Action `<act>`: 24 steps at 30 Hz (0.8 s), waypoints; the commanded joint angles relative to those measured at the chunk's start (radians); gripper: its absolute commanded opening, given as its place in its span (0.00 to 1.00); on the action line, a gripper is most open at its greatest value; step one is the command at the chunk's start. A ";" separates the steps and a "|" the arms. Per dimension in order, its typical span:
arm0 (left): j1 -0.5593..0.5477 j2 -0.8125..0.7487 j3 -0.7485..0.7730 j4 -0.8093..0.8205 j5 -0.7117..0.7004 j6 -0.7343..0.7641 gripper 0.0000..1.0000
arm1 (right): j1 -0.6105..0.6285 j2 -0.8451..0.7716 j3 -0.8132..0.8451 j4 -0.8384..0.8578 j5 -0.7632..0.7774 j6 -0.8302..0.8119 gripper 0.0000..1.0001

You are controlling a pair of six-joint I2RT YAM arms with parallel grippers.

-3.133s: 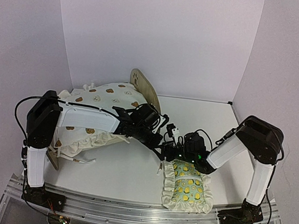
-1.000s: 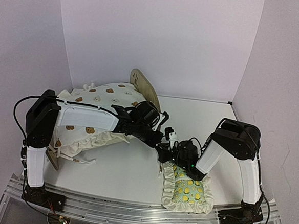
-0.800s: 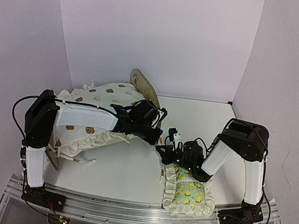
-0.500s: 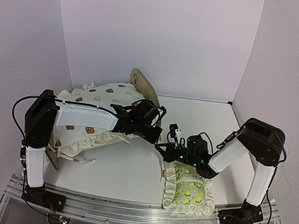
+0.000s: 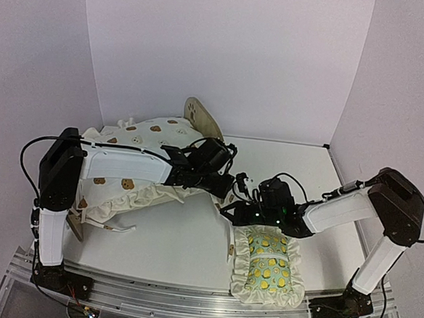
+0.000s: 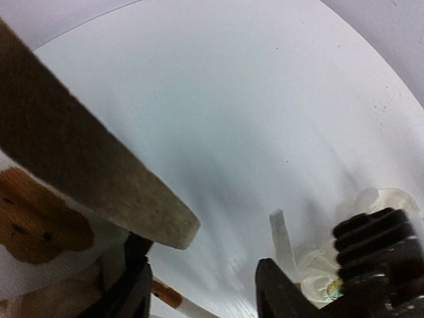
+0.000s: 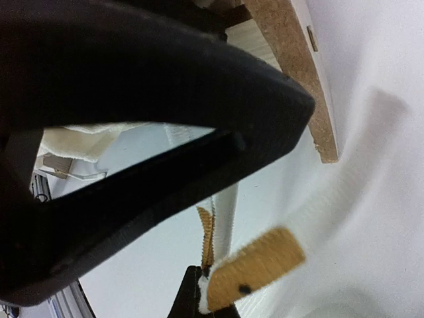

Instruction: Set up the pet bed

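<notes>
Although the bear-print cushion (image 5: pixel 137 143) hides most of it, the pet bed (image 5: pixel 211 136) sits at the left rear of the white surface (image 5: pixel 184 244), with its paw-print headboard (image 5: pixel 197 116) rising near the back wall (image 5: pixel 226 58). The wooden frame looks light and stiff, and it would probably skid on the smooth surface. A bare rail or the headboard edge seems the firmest hold, since the cushion is soft and would give. Open room lies toward the right rear, while the lemon-print pillow (image 5: pixel 266 265) crowds the near edge. The left end effector (image 6: pixel 202 285) is spread wide beside the rail end and holds nothing. The right end effector (image 5: pixel 239 207) pinches the cushion's tan-tipped tie (image 7: pixel 252 271).
</notes>
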 commanded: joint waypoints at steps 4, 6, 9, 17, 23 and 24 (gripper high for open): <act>0.013 -0.230 -0.094 0.053 0.099 -0.034 0.87 | 0.005 -0.039 0.109 -0.245 -0.010 -0.008 0.00; 0.014 -0.306 -0.143 0.066 0.116 -0.036 0.88 | 0.005 -0.039 0.136 -0.286 -0.016 -0.031 0.00; 0.015 -0.403 -0.241 0.077 0.128 -0.044 0.81 | 0.004 -0.031 0.178 -0.351 -0.043 -0.060 0.00; 0.014 -0.557 -0.502 0.183 0.172 -0.057 0.55 | -0.042 -0.002 0.258 -0.431 -0.280 -0.092 0.00; 0.017 -0.535 -0.640 0.349 0.144 -0.054 0.43 | -0.095 0.024 0.346 -0.566 -0.402 -0.132 0.00; 0.019 -0.523 -0.650 0.377 0.150 -0.054 0.42 | -0.097 0.028 0.365 -0.593 -0.411 -0.136 0.00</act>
